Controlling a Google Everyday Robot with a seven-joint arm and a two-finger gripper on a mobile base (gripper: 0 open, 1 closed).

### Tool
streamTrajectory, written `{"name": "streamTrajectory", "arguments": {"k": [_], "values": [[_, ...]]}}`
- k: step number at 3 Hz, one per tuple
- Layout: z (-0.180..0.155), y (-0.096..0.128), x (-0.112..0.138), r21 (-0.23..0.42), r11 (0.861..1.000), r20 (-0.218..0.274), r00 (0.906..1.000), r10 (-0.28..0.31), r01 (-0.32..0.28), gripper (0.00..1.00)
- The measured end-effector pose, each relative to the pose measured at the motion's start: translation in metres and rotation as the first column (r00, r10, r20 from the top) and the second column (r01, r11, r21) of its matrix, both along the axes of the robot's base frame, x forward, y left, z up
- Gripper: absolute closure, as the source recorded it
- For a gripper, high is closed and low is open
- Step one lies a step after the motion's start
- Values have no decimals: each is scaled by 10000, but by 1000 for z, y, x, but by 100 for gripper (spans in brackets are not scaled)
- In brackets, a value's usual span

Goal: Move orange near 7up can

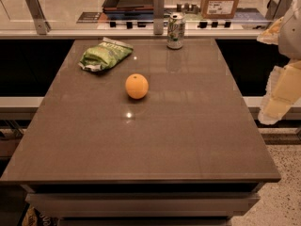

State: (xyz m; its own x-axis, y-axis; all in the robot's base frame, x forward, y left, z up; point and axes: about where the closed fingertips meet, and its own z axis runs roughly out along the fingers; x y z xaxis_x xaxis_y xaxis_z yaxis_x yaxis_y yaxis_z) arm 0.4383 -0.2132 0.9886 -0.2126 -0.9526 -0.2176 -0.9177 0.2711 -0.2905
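The orange point(137, 86) sits on the brown table point(188, 140), a little left of its middle. The 7up can point(175, 30), silver and green, stands upright at the table's far edge, right of centre. The orange lies well in front of the can and to its left, apart from it. My gripper point(276, 98) hangs at the right edge of the view, beyond the table's right side, away from both the orange and the can. It holds nothing that I can see.
A green snack bag point(104, 54) lies at the far left of the table, behind and left of the orange. A counter with a metal rail, a cardboard box point(221, 1) and a tray runs behind the table.
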Motion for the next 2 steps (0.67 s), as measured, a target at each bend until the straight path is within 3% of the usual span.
{"name": "streamTrajectory", "arguments": {"k": [1, 2], "values": [[0, 0, 0, 4, 10000, 3, 10000, 0, 0, 0], [1, 0, 5, 841, 9965, 269, 9996, 0, -23, 0]]}}
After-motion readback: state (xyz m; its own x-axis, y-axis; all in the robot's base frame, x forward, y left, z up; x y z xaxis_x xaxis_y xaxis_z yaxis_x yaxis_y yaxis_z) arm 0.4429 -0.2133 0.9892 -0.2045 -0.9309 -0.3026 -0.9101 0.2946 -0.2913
